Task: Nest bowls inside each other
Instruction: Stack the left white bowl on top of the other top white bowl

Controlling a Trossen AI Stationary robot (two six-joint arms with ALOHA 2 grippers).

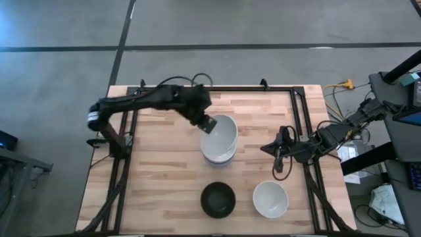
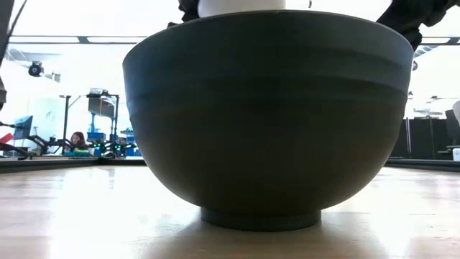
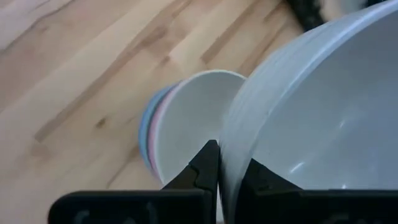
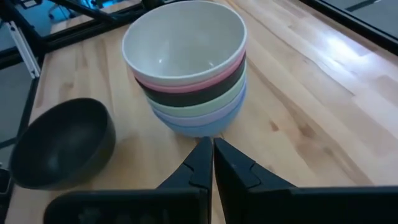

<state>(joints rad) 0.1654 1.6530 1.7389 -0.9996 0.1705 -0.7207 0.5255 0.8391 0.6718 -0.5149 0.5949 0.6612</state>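
My left gripper (image 1: 208, 124) is shut on a white bowl (image 1: 221, 133), which it holds just above a stack of nested bowls (image 1: 218, 157) at mid-table. In the right wrist view the stack (image 4: 194, 93) shows a white bowl on top, then pink, black, mint green, lavender and blue. A lone black bowl (image 1: 218, 199) and a lone white bowl (image 1: 270, 199) stand upright on their feet near the table's near edge. My right gripper (image 1: 266, 147) is shut and empty, right of the stack and pointing at it. My left gripper holds the white bowl by its rim (image 3: 231, 163) on the side toward the table's far left. One finger (image 3: 264, 180) is inside the bowl and the other finger (image 3: 205, 168) outside, slanting down from the far left. The bowl is tilted and lifted clear, above the stack.
The black bowl (image 2: 266, 115) fills the low view. Black frame rails (image 1: 304, 125) run along the table's left, right and far sides. Bare wood lies left of the stack and toward the near left corner.
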